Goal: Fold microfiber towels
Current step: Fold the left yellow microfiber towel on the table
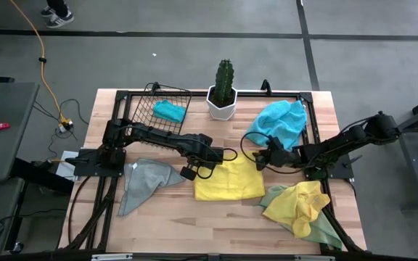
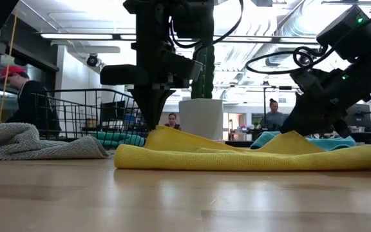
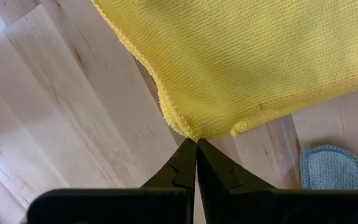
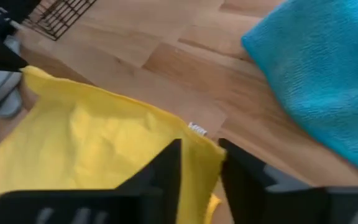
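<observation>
Grey towel (image 1: pixel 142 183), at about 8 o'clock on the table (image 1: pixel 194 225): crumpled, unfolded, untouched.

Wire basket (image 1: pixel 158 109), at 11 o'clock: one small turquoise cloth (image 1: pixel 170 110) lies inside, bunched; whether it is folded cannot be told.

Left gripper (image 1: pixel 198 168), just left of table centre: clenched on the far-left corner of the yellow towel (image 1: pixel 229 181), as the left wrist view confirms, with the fingers pinched shut on the hem point.

The yellow towel lies at centre, flat and roughly rectangular; in the low view its upper edge is lifted into a ridge at both held corners. It appears to be mid-fold, not finished.

Potted cactus (image 1: pixel 223 90), at 12 o'clock: clear of the work.

Right gripper (image 1: pixel 261 161), right of centre: fingers straddle the towel's far-right corner with a gap between them; whether they have gripped cannot be told.

Blue towel (image 1: pixel 278 122), at 2 o'clock: heaped, unfolded.

Yellow and pale green towels (image 1: pixel 303 210), at 4 o'clock: piled together, unfolded.

Assessment: no finished folded towel is visible; early stage, most work remains.
</observation>
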